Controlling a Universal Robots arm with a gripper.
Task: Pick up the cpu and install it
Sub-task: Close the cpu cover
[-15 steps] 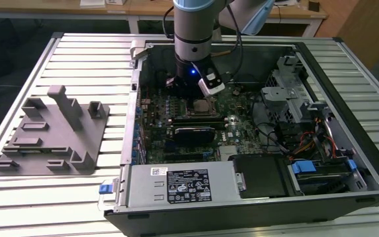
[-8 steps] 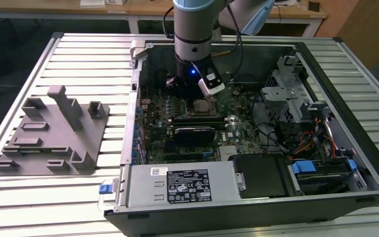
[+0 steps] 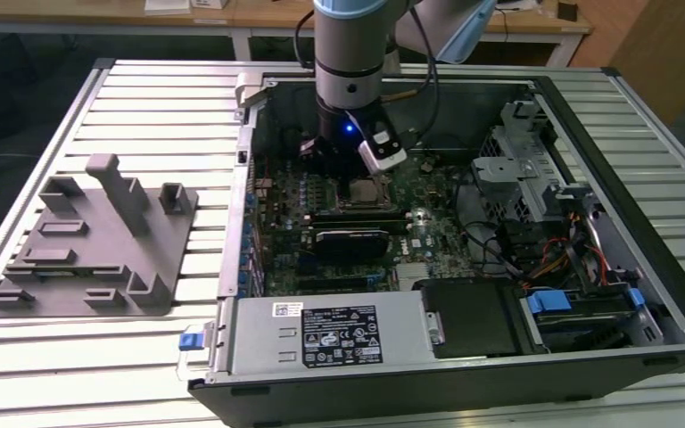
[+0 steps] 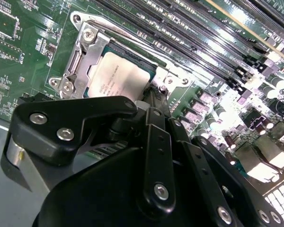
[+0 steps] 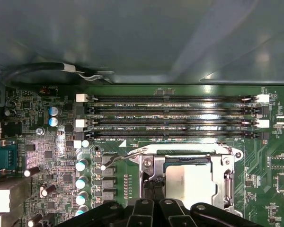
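The cpu (image 3: 370, 189) lies flat in the motherboard's socket, its silvery top plate facing up, seen in both wrist views (image 4: 118, 75) (image 5: 191, 182). A metal socket frame (image 4: 87, 47) (image 5: 149, 165) surrounds it. My gripper (image 3: 340, 174) hangs inside the open computer case, just above the socket. Its black fingers (image 5: 153, 187) are shut together with nothing between them. The tips (image 4: 156, 94) sit over the socket's edge beside the cpu, not on the chip. A thin wire lever (image 5: 118, 158) runs along the socket's side.
A grey plastic fixture block (image 3: 93, 241) stands on the slatted table at the exterior view's left. Inside the case, empty memory slots (image 5: 170, 118) lie beside the socket, a power supply (image 3: 331, 334) sits in front, and a drive cage (image 3: 533, 169) with cables stands at the right.
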